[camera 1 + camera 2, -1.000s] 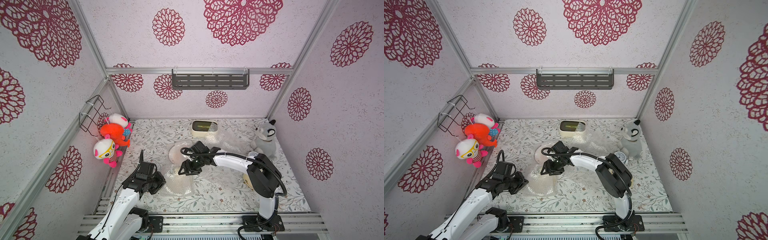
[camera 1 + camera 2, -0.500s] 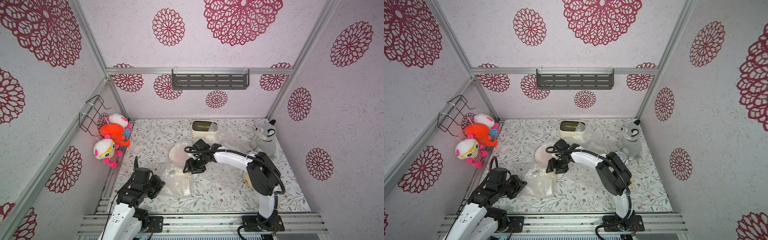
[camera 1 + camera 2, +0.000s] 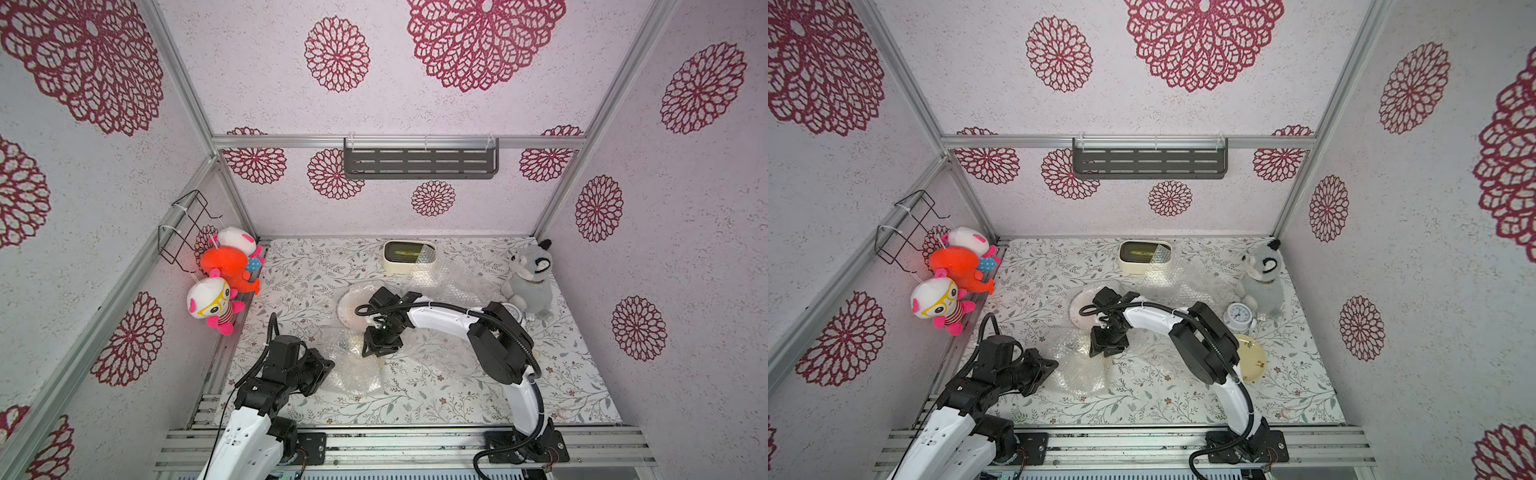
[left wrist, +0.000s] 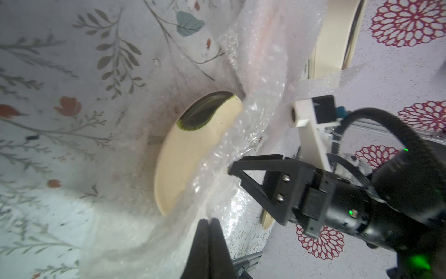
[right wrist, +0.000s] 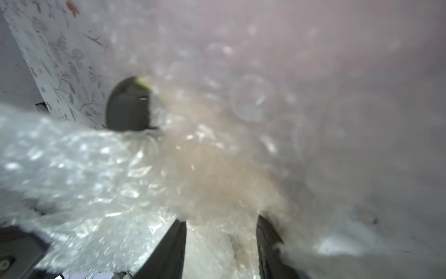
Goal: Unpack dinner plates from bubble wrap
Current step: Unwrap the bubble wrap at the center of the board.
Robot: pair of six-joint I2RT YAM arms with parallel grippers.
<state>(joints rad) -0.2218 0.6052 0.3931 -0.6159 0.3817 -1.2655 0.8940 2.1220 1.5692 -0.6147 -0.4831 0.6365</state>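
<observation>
– Plates?
– Cream plate (image 4: 190, 157), dark green rim mark, flat, half bared, ahead of the left claw (image 4: 208, 221).
– Wrapping?
– Clear bubble wrap (image 4: 243, 135), crumpled, draped over it, edge pinched by that claw.

Table cover (image 3: 436, 399): white, grey-green leaf sprigs, small red-brown flowers.
Walls (image 3: 415, 104): pale lilac, crimson lace-like medallions.
Bubble wrap (image 3: 357, 376): clear, whitish where folded.
Wrapped plate (image 4: 190, 154): cream, dark green-edged patch at rim.
Bare plate (image 3: 1252, 359) near table's right edge: cream, small dark motifs.
Box (image 3: 409, 258) at far edge: cream, dark green top.
</observation>
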